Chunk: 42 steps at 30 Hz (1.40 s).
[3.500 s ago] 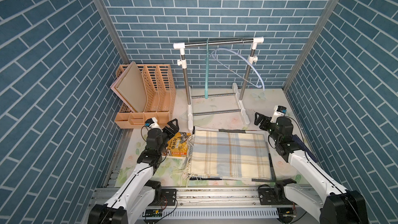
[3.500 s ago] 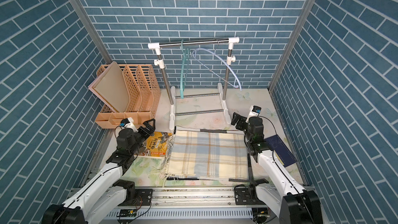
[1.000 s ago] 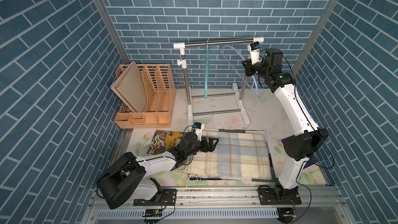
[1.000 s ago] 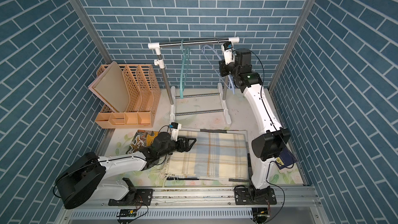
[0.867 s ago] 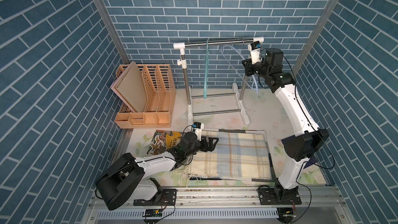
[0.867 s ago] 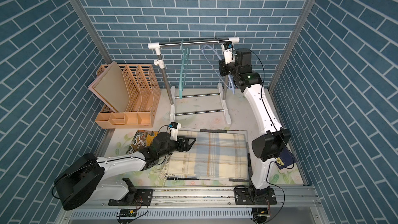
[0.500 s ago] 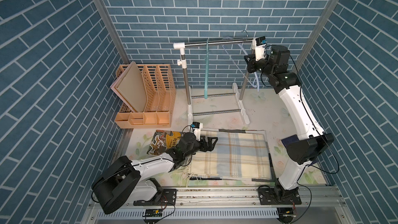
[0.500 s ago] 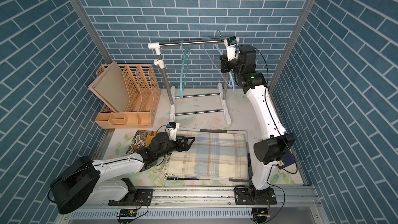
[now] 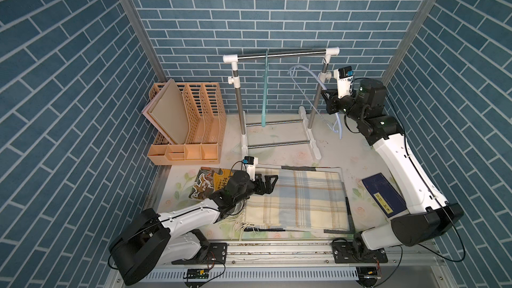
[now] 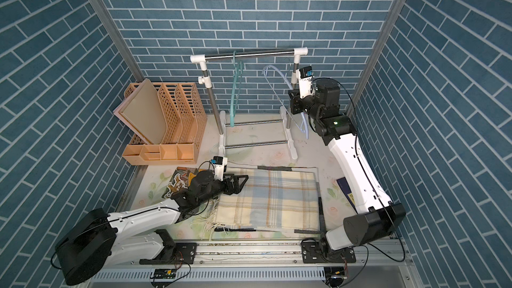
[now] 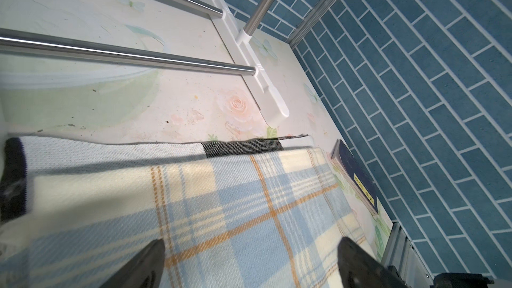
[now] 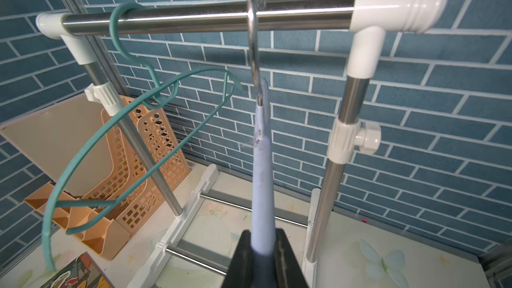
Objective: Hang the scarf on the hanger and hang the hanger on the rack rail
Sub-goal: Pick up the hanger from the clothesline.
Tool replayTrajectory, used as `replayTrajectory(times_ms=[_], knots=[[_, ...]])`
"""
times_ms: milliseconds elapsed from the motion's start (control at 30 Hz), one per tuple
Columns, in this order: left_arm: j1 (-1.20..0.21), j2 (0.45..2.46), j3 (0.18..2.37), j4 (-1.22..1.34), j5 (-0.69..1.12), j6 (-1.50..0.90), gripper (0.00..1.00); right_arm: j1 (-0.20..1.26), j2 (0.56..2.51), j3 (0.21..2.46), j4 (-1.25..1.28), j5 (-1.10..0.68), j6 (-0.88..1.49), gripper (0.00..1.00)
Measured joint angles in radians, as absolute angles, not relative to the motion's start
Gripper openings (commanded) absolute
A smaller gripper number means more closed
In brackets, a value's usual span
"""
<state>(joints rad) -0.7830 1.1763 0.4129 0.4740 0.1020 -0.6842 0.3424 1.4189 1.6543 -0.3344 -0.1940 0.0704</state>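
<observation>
The scarf (image 9: 296, 198) is lying folded flat on the bench (image 9: 346, 150), fringe trailing from its left end. Spread out like this, it is offering a clean edge to pinch. The left jaws are hovering low over that left end, near the far corner, standing wide with nothing between them. In the left wrist view both tips are framing plaid cloth, so they are probably lining up to close on it.

Behind the scarf, the right jaws are clamping narrowly on the thin body of the pale blue hanger (image 12: 263, 175), holding it upright beside the rack's right post. This is likely taking it off the rail to bring it down to the scarf. In both top views its hook appears to be sitting below the rail (image 9: 279, 54). In the right wrist view the hook is crossing the rail, so I cannot tell whether it is clear.

A teal hanger (image 9: 264, 92) is hanging on the rail, apart from both arms. The orange file rack (image 9: 194, 117), picture book (image 9: 210, 185) and dark blue book (image 9: 385, 198) are sitting round the bench's margins.
</observation>
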Motion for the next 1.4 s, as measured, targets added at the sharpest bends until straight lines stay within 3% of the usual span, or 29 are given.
replayTrajectory(times_ms=[300,700,1133,1400], knots=[[-0.810,1.041,0.413,0.384,0.030,-0.710,0.99,0.388,1.136,1.351,-0.329,-0.095,0.154,0.00],[-1.135,0.883,0.479,0.196,-0.323,-0.796,1.00,0.680,0.775,0.879,-0.366,0.245,0.393,0.00],[-1.308,1.055,0.753,0.084,-0.604,-0.896,0.99,1.237,0.755,0.591,-0.235,0.785,0.654,0.00],[-1.309,1.197,0.890,0.049,-0.649,-0.933,0.98,1.319,0.799,0.477,-0.091,0.907,0.685,0.00]])
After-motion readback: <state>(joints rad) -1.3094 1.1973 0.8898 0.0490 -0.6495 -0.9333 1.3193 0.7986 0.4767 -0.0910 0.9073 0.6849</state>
